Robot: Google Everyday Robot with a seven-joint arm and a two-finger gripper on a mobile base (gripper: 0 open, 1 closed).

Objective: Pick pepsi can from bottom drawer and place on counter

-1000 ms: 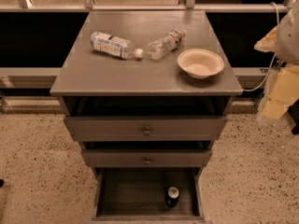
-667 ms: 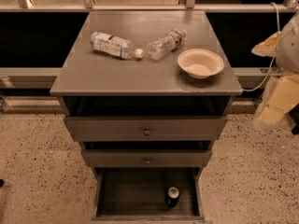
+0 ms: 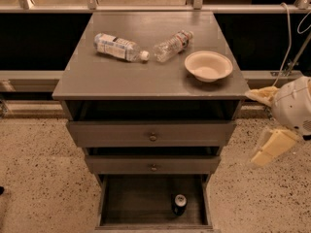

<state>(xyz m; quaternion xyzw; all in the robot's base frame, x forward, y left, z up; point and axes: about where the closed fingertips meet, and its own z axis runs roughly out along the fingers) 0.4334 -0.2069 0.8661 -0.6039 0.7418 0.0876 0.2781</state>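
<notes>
"Standing upright at five o'clock on the bottom drawer (image 3: 131, 203) floor, the pepsi can (image 3: 180, 204) hasn't moved."
"And your gripper (image 3: 268, 123)?"
"Out at three o'clock of the cabinet, fingers apart, nothing in them. I've brought it lower this last second, from worktop (image 3: 121, 79) level toward the drawers."
"So the reach is only starting?"
"I'd say so. Later I'd set down at seven o'clock on the worktop, away from the bottles (image 3: 119, 47) and bowl (image 3: 209, 65)."
</notes>
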